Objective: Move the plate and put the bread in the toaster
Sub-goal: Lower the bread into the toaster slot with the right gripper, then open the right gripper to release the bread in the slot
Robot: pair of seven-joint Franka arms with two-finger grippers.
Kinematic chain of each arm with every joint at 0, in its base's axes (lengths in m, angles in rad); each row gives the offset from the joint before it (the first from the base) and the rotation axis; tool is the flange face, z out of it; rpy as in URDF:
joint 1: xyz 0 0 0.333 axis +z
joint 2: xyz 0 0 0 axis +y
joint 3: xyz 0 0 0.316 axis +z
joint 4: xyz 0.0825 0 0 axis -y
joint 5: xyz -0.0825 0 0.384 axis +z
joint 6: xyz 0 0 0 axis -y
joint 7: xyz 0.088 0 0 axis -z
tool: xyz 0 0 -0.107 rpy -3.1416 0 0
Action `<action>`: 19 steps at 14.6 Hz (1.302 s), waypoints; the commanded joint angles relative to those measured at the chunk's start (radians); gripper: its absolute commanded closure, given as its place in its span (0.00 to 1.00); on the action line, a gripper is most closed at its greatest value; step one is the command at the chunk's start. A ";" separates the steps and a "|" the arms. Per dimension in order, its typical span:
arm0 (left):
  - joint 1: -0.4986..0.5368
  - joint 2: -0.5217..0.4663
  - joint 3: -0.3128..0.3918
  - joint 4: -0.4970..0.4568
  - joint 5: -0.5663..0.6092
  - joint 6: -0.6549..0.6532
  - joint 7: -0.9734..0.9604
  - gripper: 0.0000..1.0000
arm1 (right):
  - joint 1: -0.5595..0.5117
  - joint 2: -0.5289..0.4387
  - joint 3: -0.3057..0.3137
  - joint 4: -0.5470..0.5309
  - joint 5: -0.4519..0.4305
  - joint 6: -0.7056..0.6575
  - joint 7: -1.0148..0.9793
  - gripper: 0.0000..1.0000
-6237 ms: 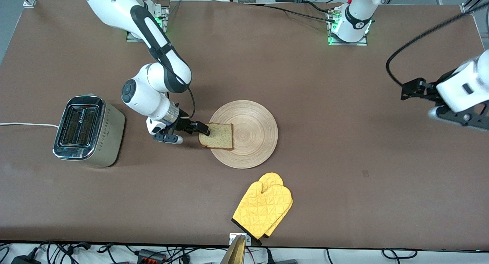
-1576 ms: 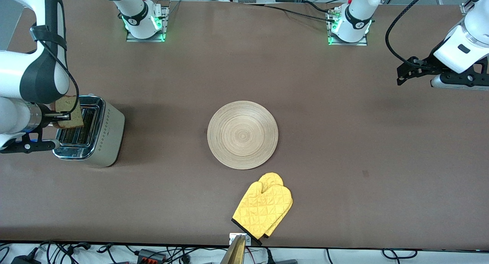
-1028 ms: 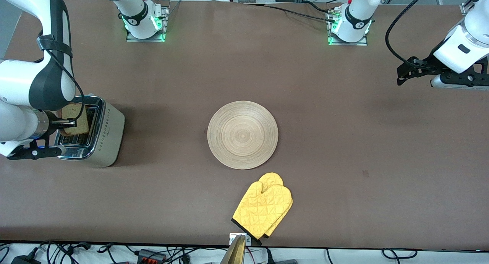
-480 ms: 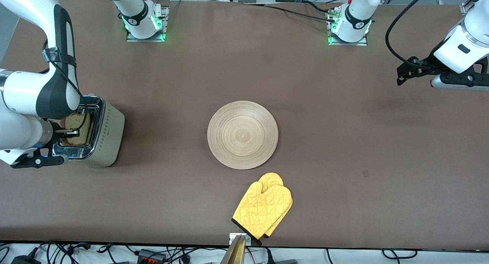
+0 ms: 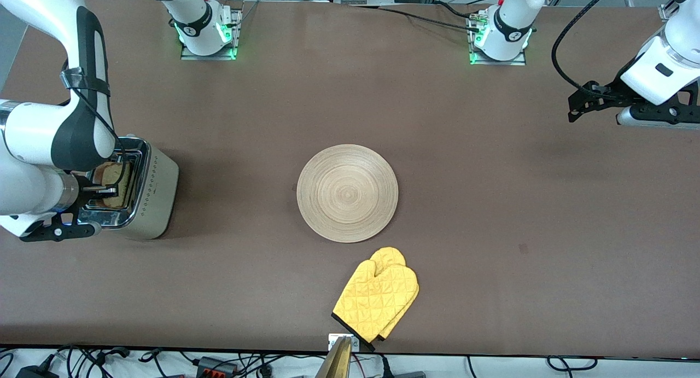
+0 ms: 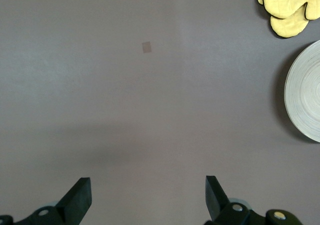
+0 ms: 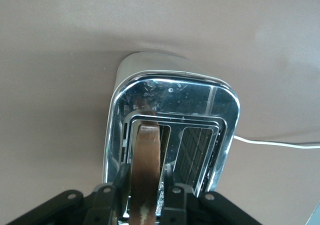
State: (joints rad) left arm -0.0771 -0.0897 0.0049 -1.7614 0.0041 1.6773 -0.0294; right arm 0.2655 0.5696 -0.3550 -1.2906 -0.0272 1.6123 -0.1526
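Right tool (image 5: pixel 104 191) is over the toaster (image 5: pixel 143 203), at the right arm's end of the surface (image 5: pixel 492 203). Bread (image 5: pixel 112 175) stands on edge, partly down in one slot, the one nearer the middle of the surface; its top crust still sticks up above the chrome. In the right wrist view the bread (image 7: pixel 145 170) sits between the fingers (image 7: pixel 121 185) of the right tool (image 7: pixel 145 197), with the toaster (image 7: pixel 220 135) under it. The fingers are close to the slice on both sides, but I cannot tell whether they are clamped on it or just parted. The toaster's white cord (image 7: pixel 280 144) runs off toward the edge of the surface. Plate (image 5: pixel 347 192) lies flat about mid-surface, nothing on it, well apart from the toaster. A yellow oven mitt (image 5: pixel 377 300) lies near the plate, closer to the camera-side edge, not touching it. Left tool (image 5: pixel 582 102) hangs over bare surface at the left arm's end, waiting, holding nothing. In the left wrist view the left tool (image 6: pixel 147 197) has its fingers spread wide apart over plain brown surface, with the plate (image 6: pixel 304 97) rim and the mitt (image 6: pixel 287 7) at the frame's edge.
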 commanded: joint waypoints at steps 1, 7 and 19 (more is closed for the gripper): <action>0.003 0.002 0.000 0.017 0.019 -0.019 0.006 0.00 | -0.005 0.007 0.004 0.028 0.018 -0.012 -0.002 0.55; 0.003 0.002 0.003 0.017 0.019 -0.019 0.006 0.00 | -0.011 -0.077 0.001 0.031 0.150 -0.153 -0.001 0.00; 0.010 0.004 0.009 0.017 0.017 -0.042 0.011 0.00 | -0.028 -0.152 0.005 0.134 0.319 -0.272 -0.010 0.00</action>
State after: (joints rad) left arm -0.0743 -0.0895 0.0132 -1.7614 0.0042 1.6681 -0.0294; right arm 0.2411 0.4038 -0.3519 -1.1763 0.3059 1.3507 -0.1558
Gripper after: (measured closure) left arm 0.000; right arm 0.000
